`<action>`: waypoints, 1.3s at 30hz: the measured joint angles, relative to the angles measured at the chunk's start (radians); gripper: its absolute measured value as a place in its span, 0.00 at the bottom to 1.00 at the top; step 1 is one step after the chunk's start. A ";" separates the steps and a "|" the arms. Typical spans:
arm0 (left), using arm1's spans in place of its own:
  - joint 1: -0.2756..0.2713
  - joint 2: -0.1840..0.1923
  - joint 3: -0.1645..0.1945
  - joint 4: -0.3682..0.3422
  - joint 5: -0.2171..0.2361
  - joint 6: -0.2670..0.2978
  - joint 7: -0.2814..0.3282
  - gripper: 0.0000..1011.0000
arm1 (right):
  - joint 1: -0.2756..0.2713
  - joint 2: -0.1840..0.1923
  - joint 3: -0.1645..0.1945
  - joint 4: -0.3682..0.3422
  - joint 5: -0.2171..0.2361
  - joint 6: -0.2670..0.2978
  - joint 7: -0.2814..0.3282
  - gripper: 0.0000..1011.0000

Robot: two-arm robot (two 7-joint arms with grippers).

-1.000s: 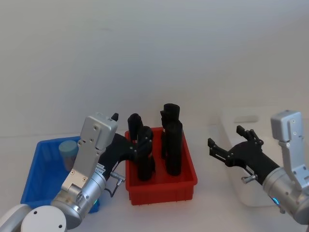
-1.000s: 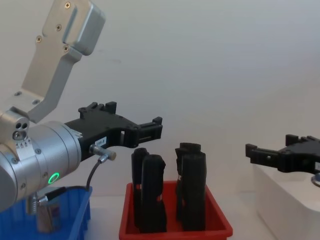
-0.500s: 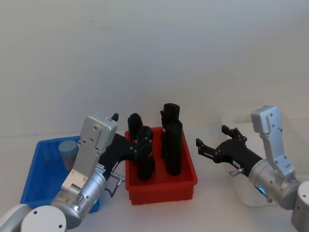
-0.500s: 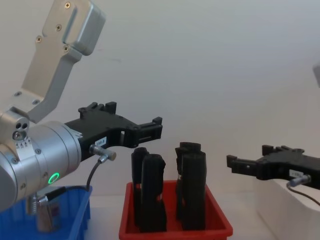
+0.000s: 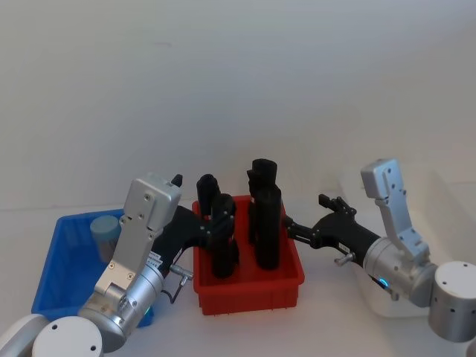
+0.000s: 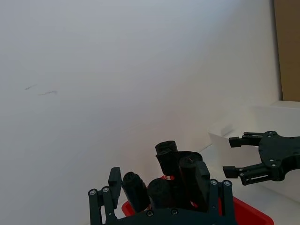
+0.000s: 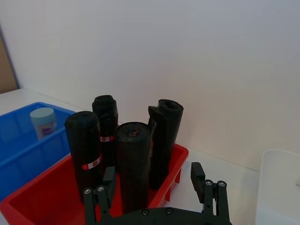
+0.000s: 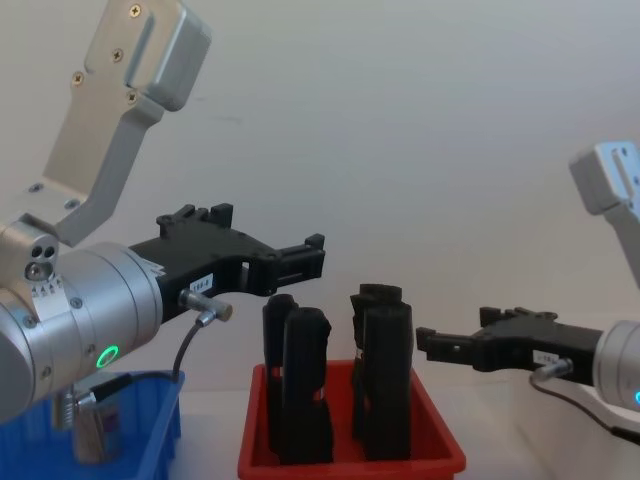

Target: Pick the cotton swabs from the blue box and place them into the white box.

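The left hand (image 5: 216,223) hangs with its 2 black fingers spread wide and nothing between them; the small clear cotton-swab jar with a pale grey lid (image 5: 105,232) stands to this hand's left and a little behind its fingertips, upright in the far part of the bright blue plastic open-top box (image 5: 53,249); the hand is well above the box and apart from the jar. Just ahead of and below its fingertips stand 4 upright black rolls (image 5: 266,223) in a red plastic tray (image 5: 249,286), which sits on the white counter (image 5: 245,335) just to the right of the blue box.

The right hand (image 5: 305,214) reaches leftward over the right edge of the red tray, its 2 fingers also spread apart and empty; in the chest view its fingertips are close beside the nearest black roll at about the height of that roll's upper part, and whether they touch cannot be told. The plain matte white rectangular box (image 5: 355,195) lies behind this hand, to its right, partly under the arm; the jar is on the far side of the rolls from this hand, well apart from it.
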State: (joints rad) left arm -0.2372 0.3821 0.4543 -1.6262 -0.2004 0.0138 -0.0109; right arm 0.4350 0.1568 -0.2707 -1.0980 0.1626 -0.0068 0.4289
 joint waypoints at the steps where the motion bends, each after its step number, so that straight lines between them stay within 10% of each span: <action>1: 0.000 0.000 0.000 0.000 0.000 0.000 0.000 0.99 | 0.007 -0.002 -0.001 0.011 -0.001 -0.004 0.007 0.99; 39: 0.000 0.000 0.000 0.000 0.000 0.000 0.000 0.99 | 0.276 -0.097 -0.025 0.477 -0.007 -0.143 0.172 0.99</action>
State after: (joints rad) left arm -0.2372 0.3821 0.4542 -1.6262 -0.2004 0.0138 -0.0109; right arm 0.7114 0.0594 -0.2960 -0.6208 0.1555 -0.1499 0.6013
